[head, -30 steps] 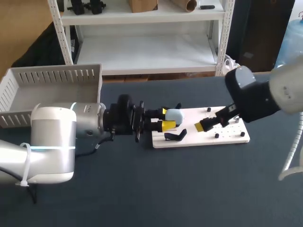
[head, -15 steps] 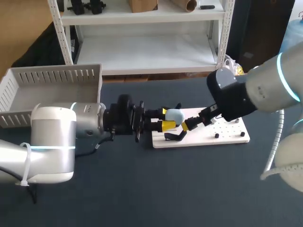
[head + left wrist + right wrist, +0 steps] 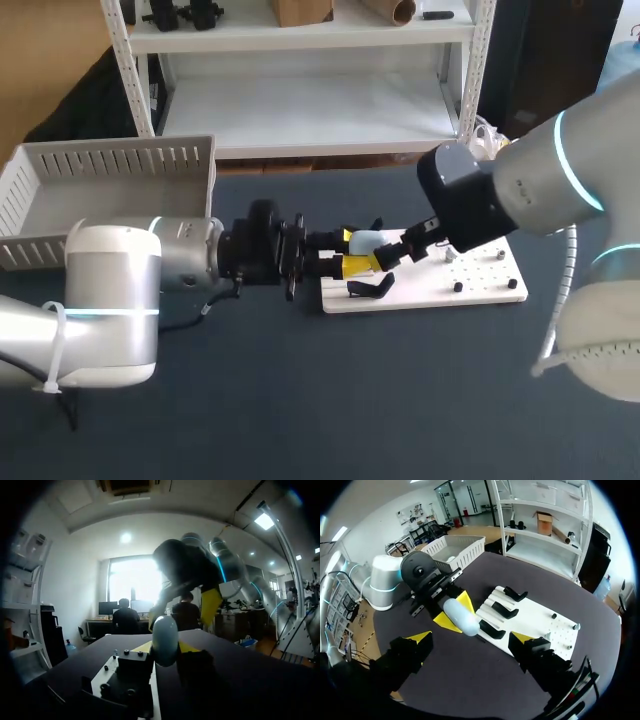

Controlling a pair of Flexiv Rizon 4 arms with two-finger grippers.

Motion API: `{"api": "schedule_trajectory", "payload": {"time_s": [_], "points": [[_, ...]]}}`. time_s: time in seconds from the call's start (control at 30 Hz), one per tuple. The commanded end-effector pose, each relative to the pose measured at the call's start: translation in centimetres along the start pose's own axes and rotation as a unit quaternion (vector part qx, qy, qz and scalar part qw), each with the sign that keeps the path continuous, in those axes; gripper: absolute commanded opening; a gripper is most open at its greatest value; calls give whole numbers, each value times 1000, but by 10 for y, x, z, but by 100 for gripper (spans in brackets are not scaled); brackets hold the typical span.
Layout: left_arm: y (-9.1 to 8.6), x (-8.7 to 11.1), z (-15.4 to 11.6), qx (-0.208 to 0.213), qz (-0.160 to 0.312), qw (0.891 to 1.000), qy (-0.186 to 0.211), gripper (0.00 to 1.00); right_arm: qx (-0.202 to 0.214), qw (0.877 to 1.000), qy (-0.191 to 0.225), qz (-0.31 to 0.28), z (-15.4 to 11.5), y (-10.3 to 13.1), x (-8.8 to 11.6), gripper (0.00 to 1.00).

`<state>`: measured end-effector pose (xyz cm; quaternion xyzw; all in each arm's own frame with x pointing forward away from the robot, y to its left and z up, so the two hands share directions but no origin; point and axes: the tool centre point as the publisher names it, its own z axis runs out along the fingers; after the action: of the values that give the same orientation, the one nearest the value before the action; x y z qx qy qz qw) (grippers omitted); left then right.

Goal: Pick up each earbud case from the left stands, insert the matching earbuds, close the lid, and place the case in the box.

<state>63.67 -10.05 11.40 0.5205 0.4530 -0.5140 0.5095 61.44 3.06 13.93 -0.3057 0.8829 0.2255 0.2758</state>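
A: Support surface?
B: One dark table (image 3: 300, 400), matte top.
A: What sits directly on it?
B: Two items. A white board (image 3: 488, 292) lies flat, right of middle, with its long side running across the table. It carries black stands (image 3: 370, 288) at its left end and small pegs toward its right. A pale slatted box (image 3: 120, 160) sits at the far left corner, well apart from the board.

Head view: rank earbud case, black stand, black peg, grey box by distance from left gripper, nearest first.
1. Earbud case: held in the left gripper.
2. Black stand: just beside it, on the white board.
3. Black peg: toward the board's right end.
4. Grey box: far off, back left.
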Motion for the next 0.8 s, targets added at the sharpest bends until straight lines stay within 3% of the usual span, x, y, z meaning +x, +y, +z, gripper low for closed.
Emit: {"api": "schedule_trajectory", "payload": {"time_s": [0.03, 0.8], "points": [[1, 1, 0, 1, 0, 1000, -1, 0, 5, 1000, 2, 1, 7, -2, -3, 100], [1, 1, 0, 1, 0, 1000, -1, 0, 28, 1000, 5, 12, 15, -17, -8, 100]]}}
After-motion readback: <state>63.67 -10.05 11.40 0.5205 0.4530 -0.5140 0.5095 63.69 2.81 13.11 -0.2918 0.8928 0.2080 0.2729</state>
